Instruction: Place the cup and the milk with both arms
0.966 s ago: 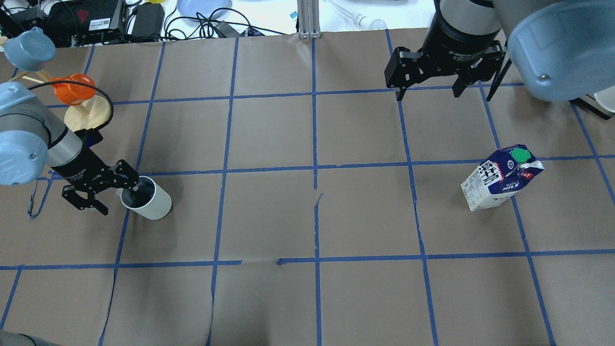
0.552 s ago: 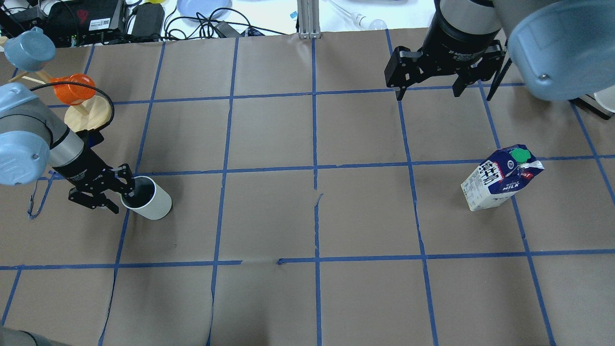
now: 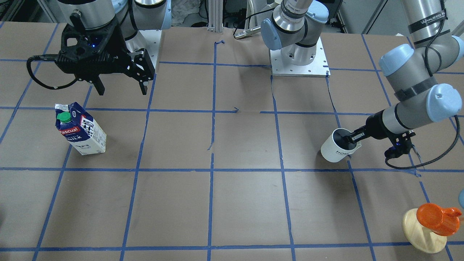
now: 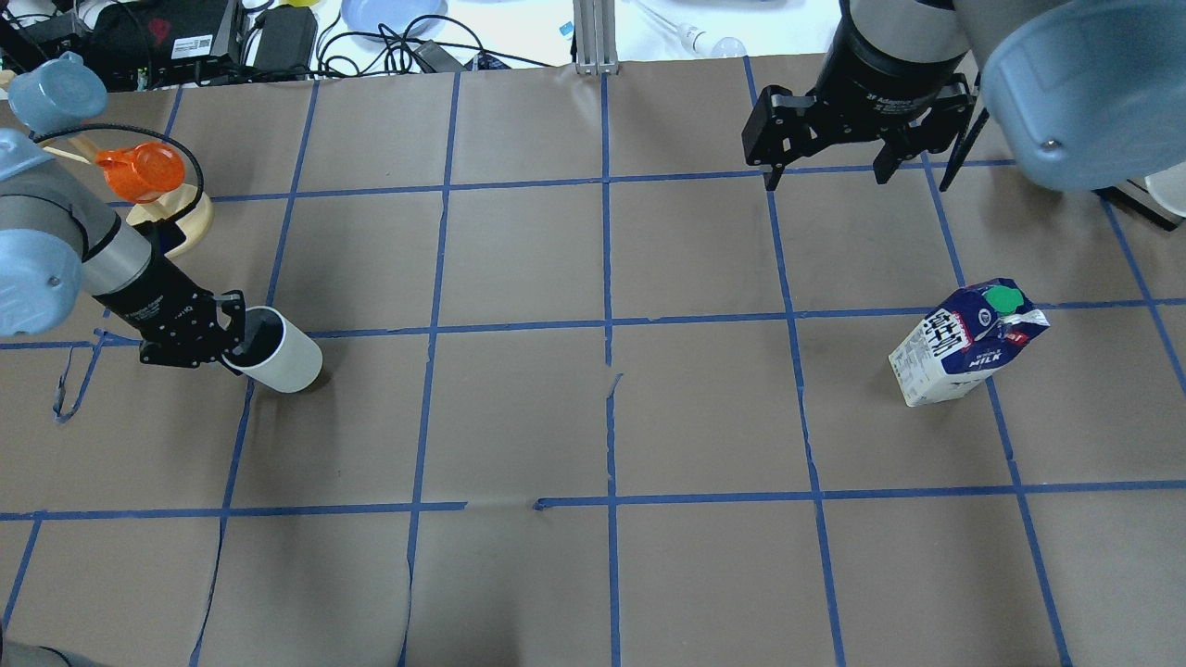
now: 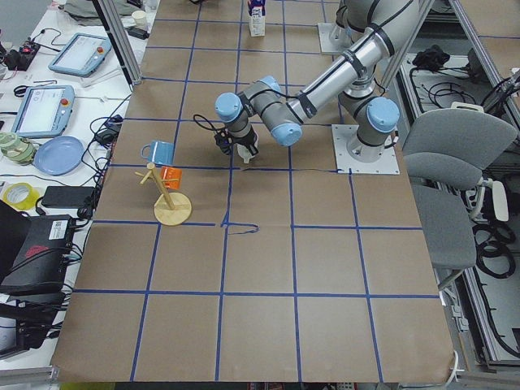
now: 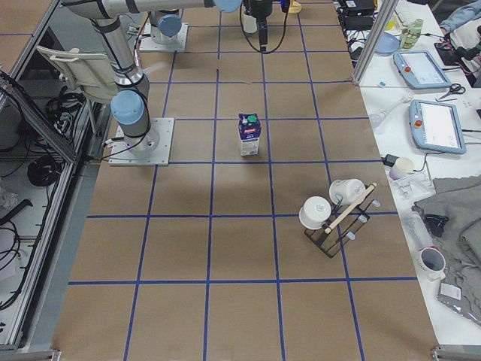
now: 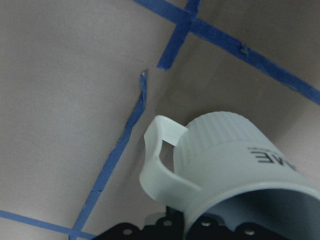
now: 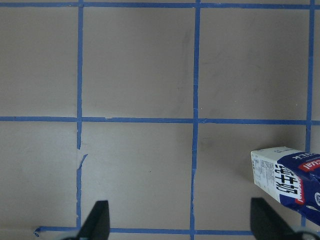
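Observation:
The white cup (image 4: 283, 359) with a dark inside is at the table's left, tilted; it also shows in the front view (image 3: 335, 148) and, with its handle, in the left wrist view (image 7: 220, 160). My left gripper (image 4: 233, 343) is shut on the cup's rim, one finger inside (image 3: 351, 139). The blue and white milk (image 4: 968, 343) stands on the right, green cap on top (image 3: 81, 130), and at the lower right of the right wrist view (image 8: 290, 175). My right gripper (image 4: 825, 176) is open and empty, hanging behind the milk (image 3: 121, 88).
An orange cup (image 4: 139, 171) hangs on a wooden stand (image 4: 190, 227) at the far left, with a blue cup (image 4: 56, 93) beside it. Cables and gear (image 4: 185, 37) line the far edge. A rack with white cups (image 6: 334, 210) stands beyond the milk.
My left gripper has shut on the cup's rim and shifted the cup slightly away from me, tilting it. The right gripper and the milk have barely moved.

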